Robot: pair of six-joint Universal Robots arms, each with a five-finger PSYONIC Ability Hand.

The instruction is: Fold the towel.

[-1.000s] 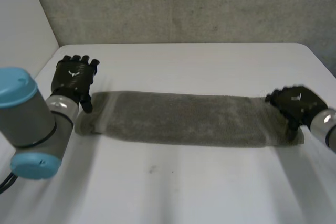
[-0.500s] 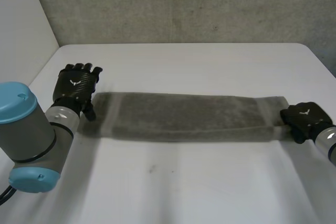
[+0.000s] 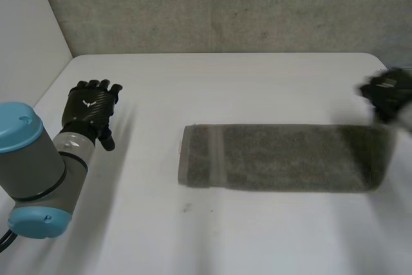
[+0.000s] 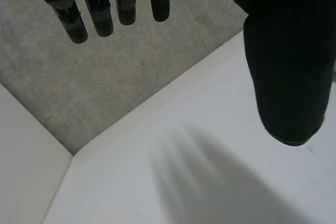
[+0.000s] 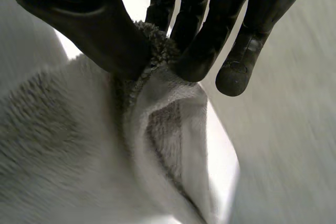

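The towel [image 3: 283, 158] has shifted toward the robot's right since the earlier frame, and its left end now lies well apart from the left hand [image 3: 90, 109]. The right hand [image 3: 388, 94] has moved toward the far right of the table [image 3: 212, 88]. Its thumb and fingers [image 5: 194, 30] pinch the towel's right end. The left hand is open above the table, fingers straight, holding nothing. The towel lies as a long strip on the table.

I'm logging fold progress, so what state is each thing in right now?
towel: long strip lying on the table, its right end raised in a pinch.
left hand: open, fingers straight, apart from the towel.
right hand: shut on the towel's end, thumb against fingers.
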